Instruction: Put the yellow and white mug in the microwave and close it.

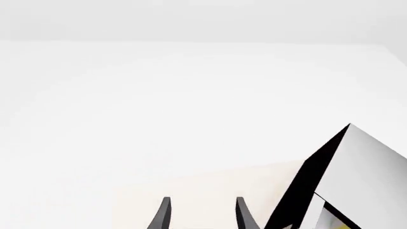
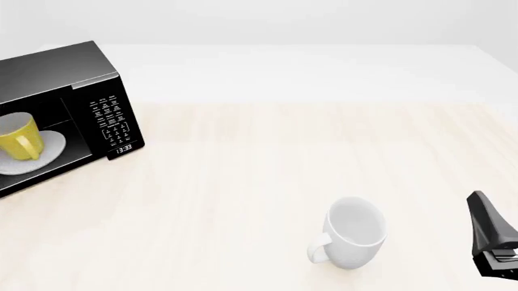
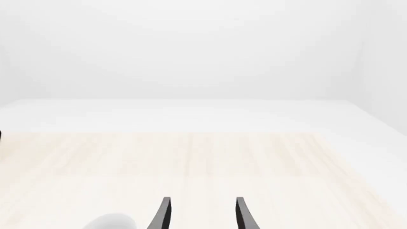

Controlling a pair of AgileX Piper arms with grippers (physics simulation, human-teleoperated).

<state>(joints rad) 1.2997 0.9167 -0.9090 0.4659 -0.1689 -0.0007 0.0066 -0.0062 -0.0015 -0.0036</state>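
Observation:
The black microwave (image 2: 57,70) stands at the far left with its inside open to view; its door does not show in the front view. The yellow and white mug (image 2: 18,138) stands upright inside on the white round plate (image 2: 52,144), handle toward the front. My left gripper (image 1: 202,205) is open and empty beside a corner of the microwave (image 1: 315,181); it is out of the front view. A bit of yellow (image 1: 335,223) shows at that view's edge. My right gripper (image 3: 202,205) is open and empty, low at the front right (image 2: 484,209).
An all-white mug (image 2: 356,233) stands on the light wooden table (image 2: 242,170) at front centre, left of my right gripper; its rim shows in the right wrist view (image 3: 111,222). The keypad panel (image 2: 109,118) faces the table's middle.

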